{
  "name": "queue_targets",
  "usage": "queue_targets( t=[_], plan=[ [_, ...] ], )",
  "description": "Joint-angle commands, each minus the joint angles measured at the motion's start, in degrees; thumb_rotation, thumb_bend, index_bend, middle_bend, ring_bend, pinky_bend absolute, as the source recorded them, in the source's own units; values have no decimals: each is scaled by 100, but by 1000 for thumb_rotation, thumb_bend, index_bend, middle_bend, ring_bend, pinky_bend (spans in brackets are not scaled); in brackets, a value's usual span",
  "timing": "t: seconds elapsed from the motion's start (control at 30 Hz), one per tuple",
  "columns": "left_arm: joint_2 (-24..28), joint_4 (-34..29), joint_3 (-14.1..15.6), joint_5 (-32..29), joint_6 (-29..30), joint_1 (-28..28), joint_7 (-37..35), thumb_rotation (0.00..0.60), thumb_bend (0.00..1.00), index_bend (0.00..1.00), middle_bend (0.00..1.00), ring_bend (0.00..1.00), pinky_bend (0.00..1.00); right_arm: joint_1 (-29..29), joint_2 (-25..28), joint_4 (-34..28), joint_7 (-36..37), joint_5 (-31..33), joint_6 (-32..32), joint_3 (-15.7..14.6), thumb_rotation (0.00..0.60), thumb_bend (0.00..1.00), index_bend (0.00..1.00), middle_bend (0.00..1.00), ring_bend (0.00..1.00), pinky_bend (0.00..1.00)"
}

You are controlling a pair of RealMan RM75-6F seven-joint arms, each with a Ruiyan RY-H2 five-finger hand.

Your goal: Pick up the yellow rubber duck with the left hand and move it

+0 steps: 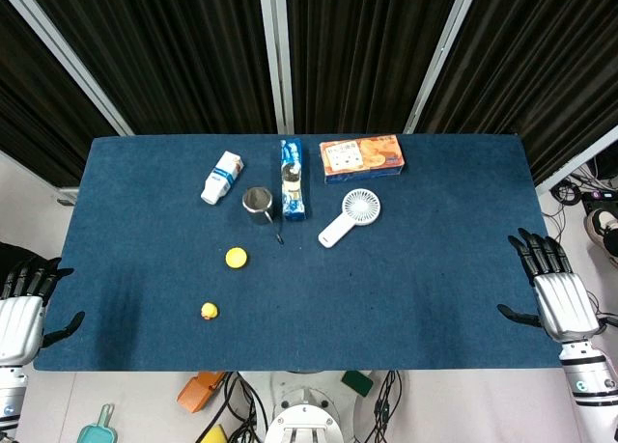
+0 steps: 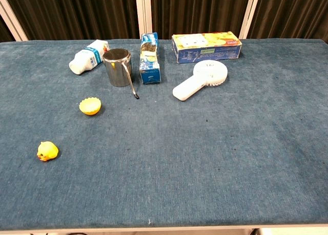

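Observation:
The yellow rubber duck (image 1: 210,311) (image 2: 47,151) is small and sits on the blue table cloth near the front left. My left hand (image 1: 23,308) hovers off the table's left edge, fingers spread and holding nothing, well left of the duck. My right hand (image 1: 552,287) rests at the table's right edge, fingers apart and empty. Neither hand shows in the chest view.
A yellow round cup-like piece (image 1: 237,258) (image 2: 90,106) lies behind the duck. Further back stand a metal cup (image 1: 257,204) with a handle, a white bottle (image 1: 221,178) on its side, a blue carton (image 1: 293,179), an orange snack box (image 1: 361,157) and a white hand fan (image 1: 351,215).

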Motion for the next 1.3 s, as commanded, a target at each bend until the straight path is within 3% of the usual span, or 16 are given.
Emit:
queue_targets(
  t=[0.03, 0.37, 0.7, 0.97, 1.3],
  plan=[
    [-1, -12, 2, -8, 1, 8, 0, 600, 242, 231, 109, 29, 1, 15, 8, -6, 2, -4, -7, 7, 600, 147, 0, 37, 0, 60],
    [-33, -125, 56, 343, -282, -270, -7, 600, 242, 231, 110, 31, 1, -75, 66, 41, 150, -24, 245, 48, 600, 148, 0, 36, 0, 60],
    [-543, -144, 152, 868, -1477, -1199, 256, 600, 228, 251, 109, 35, 1, -207, 148, 4, 180, -45, 506, 68, 600, 147, 0, 37, 0, 60],
    [-1022, 54, 205, 644, -2263, -1632, 534, 600, 197, 294, 110, 35, 2, -235, 140, -24, 136, -5, 501, 60, 600, 147, 0, 37, 0, 60],
    [-1350, 285, 249, 188, -2544, -1725, 918, 600, 209, 311, 109, 35, 1, -242, 132, -45, 104, 18, 470, 56, 600, 147, 0, 36, 0, 60]
  ],
)
